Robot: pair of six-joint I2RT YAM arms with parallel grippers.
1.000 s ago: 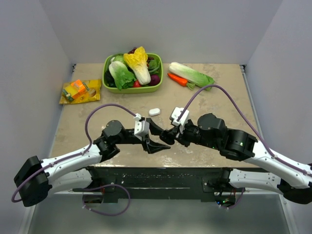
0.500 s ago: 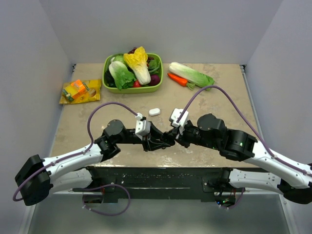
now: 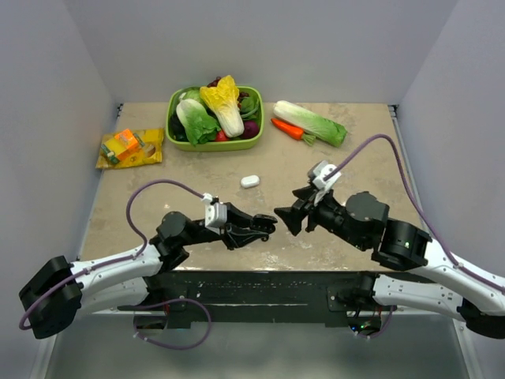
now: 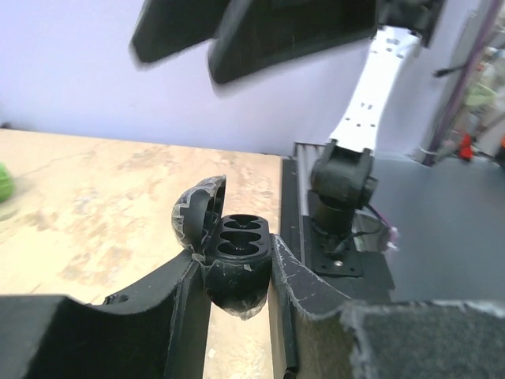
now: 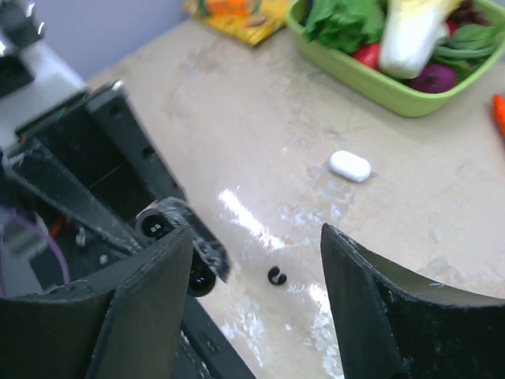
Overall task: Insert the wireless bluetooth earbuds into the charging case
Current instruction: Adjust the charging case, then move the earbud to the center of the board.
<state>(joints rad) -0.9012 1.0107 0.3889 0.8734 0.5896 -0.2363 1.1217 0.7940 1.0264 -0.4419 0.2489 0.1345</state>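
Left end effector (image 3: pixel 268 227): clamped on the case (image 4: pixel 234 272), one finger (image 4: pixel 183 304) on each side of the body. The case is black and rounded and is held clear of the worktop (image 3: pixel 355 158), upright. Its lid (image 4: pixel 197 215) is swung back on the hinge. Two wells (image 4: pixel 237 237) face up. Both look dark, and whether either is filled cannot be told.

Right end effector (image 5: pixel 256 237): fingers set wide apart and holding nothing. It hangs above the worktop facing the left end effector, near it but not touching.

Buds: one bud (image 5: pixel 276 275) is seen in the right wrist view, a tiny black piece lying loose on the worktop. It sits below the gap between the right fingers and near the tip of the left end effector, and nothing touches it. The second bud cannot be made out in any view.

Other items on the worktop:
- a white capsule (image 3: pixel 250 181), lying alone past both end effectors
- a green bowl (image 3: pixel 213 147) at the far edge, filled with vegetables
- a cabbage (image 3: pixel 309 121) to the right of the bowl, with a carrot (image 3: pixel 288 128) just beside it
- a yellow-and-orange packet (image 3: pixel 130 148) to the left of the bowl, well apart from the arms
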